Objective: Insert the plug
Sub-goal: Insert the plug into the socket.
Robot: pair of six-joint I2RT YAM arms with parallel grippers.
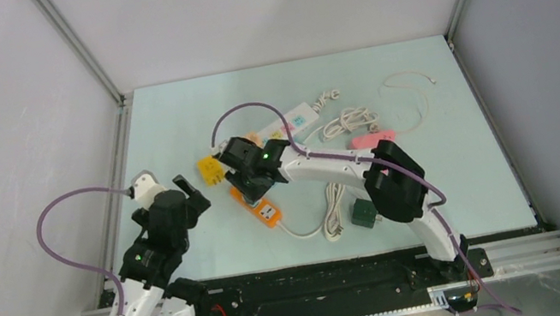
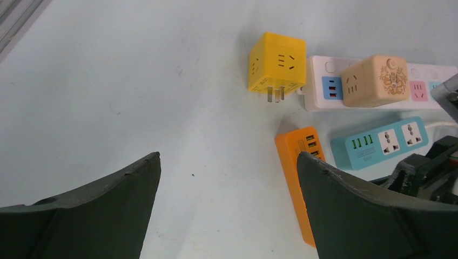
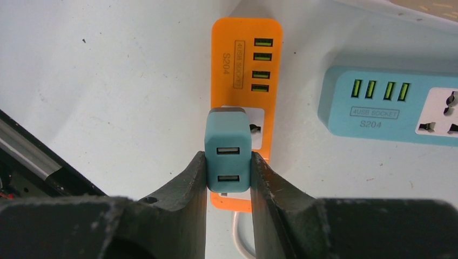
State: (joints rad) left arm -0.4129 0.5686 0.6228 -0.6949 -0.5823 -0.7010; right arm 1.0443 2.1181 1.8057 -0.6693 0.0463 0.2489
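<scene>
Your right claw clenched the plug, its nose at a socket of the orange strip just ahead, while your left claw hung released; pressing with pins misaligned could have skidded the orange strip or twisted the plug.

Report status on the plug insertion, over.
Right gripper shut on teal two-port USB charger plug, at socket of flat orange power strip; seating unclear. Left gripper open, empty, left of strip. Nothing visible blocking socket.

The charger plug sits over the power strip, with a second strip lying just beside it.
</scene>
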